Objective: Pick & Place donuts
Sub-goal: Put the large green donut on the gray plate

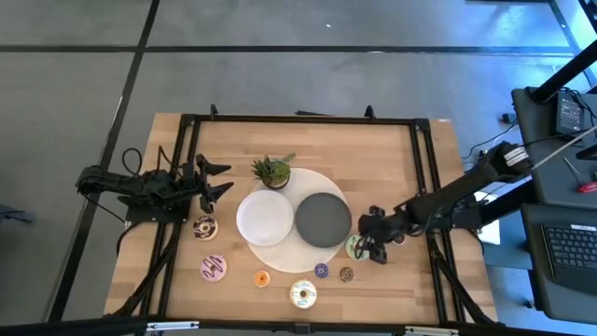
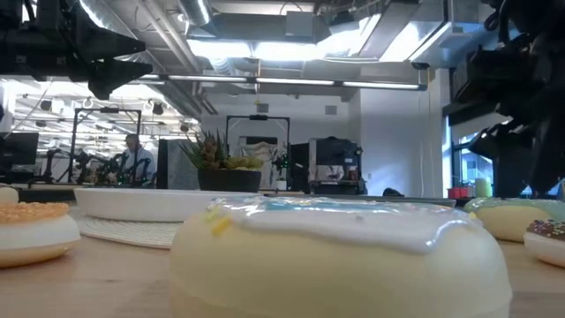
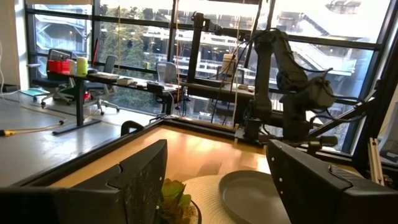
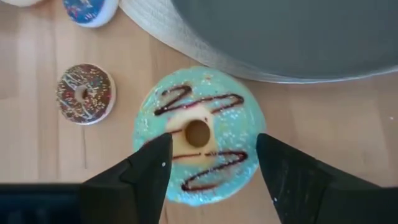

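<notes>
Hovering my right gripper (image 4: 210, 171) straight over the green donut (image 4: 198, 132), fingers spread wide, one on each side of the ring and not touching it as far as I can tell. Nothing held. That donut sits on bare wood just beside the mat (image 1: 280, 252) edge, right next to the grey plate (image 1: 323, 220).

Left gripper (image 1: 216, 179) waits well off, raised near the plant (image 1: 271, 170), fingers wide too, empty.

Other donuts: chocolate one (image 1: 204, 226) left of the white plate (image 1: 265, 217), pink (image 1: 214, 269), orange mini (image 1: 261, 278), white (image 1: 302, 295), purple mini (image 1: 321, 271), sprinkled mini (image 1: 346, 274) all strung along the near side of the table.

Step in hand, I judge: grasp the green donut. To do it well I keep the hole centred between the fingers as in the wrist view, drop straight down until the fingertips are beside the ring's flanks, then close gently. It looks soft-edged and light, so a hard squeeze may pop it out. Watch the mat rim and plate lip on the far side; a finger catching there would drag the mat. The sprinkled mini is near but apart, should stay clear. Lift vertically before moving toward a plate.
</notes>
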Available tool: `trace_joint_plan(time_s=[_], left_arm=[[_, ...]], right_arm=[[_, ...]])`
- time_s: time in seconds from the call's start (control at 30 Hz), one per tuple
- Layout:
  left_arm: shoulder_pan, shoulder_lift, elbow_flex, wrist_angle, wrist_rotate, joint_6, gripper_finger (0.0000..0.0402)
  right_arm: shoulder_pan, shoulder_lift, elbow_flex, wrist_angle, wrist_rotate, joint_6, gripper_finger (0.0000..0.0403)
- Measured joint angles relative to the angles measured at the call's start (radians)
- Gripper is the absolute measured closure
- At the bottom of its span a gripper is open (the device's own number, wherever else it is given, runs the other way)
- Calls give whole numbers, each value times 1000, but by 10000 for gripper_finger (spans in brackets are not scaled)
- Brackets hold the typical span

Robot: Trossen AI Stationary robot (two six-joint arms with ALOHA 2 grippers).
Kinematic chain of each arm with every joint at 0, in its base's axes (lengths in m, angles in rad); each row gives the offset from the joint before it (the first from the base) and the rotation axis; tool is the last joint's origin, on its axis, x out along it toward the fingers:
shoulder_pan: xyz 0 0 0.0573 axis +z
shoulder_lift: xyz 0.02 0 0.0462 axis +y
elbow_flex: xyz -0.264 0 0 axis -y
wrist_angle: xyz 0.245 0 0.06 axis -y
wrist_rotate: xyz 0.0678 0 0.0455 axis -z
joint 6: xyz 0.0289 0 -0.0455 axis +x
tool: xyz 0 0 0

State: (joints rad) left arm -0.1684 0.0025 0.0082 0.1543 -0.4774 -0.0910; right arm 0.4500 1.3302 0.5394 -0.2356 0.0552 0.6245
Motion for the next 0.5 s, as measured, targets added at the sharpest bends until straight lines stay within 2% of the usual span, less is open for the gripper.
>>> trace_joint_plan(time_s=[0.2,0.5], left_arm=[[0,0,0,-1,0,0,132],[0,0,0,-1,0,0,132]], right_arm=[[0,86,38,-3,60,-11,181],[0,102,44,-67,71,-5,208]])
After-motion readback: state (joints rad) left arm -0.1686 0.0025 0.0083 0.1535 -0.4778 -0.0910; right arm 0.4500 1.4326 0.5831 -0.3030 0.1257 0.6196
